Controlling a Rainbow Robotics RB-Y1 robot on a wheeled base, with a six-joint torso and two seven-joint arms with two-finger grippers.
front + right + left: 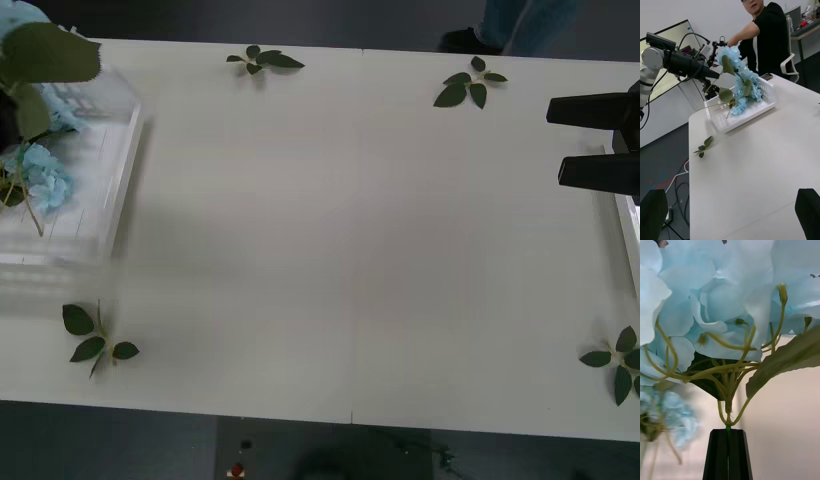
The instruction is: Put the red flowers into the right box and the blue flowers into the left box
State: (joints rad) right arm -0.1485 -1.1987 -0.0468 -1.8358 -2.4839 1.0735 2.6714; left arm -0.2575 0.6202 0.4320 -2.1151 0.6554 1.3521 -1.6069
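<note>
Near edge of the white table: 1 loose leaf sprig at the robot's left corner, 1 more at the right corner.

Right side, mid-depth: right gripper, 2 black fingers spread apart with a clear gap between them and nothing held, pointing inward over the table edge. Just beneath and beside it, a narrow strip of the right box, white rim at the table's right edge; contents cannot be told.

Left side, mid-depth to far: the left box, a shallow translucent white tray with a gridded floor. Blue flowers lie inside it, pale clusters on thin stems, with 1 big green leaf raised above the far end.

Left gripper: black fingers pressed together on the thin green stem of 1 blue flower, bloom upright directly above the fingertips. From the right wrist camera this bloom stands over the tray, higher than the clusters resting in it, the left arm reaching in from the side.

Far edge: 2 more leaf sprigs, 1 near the centre, 1 toward the right.
</note>
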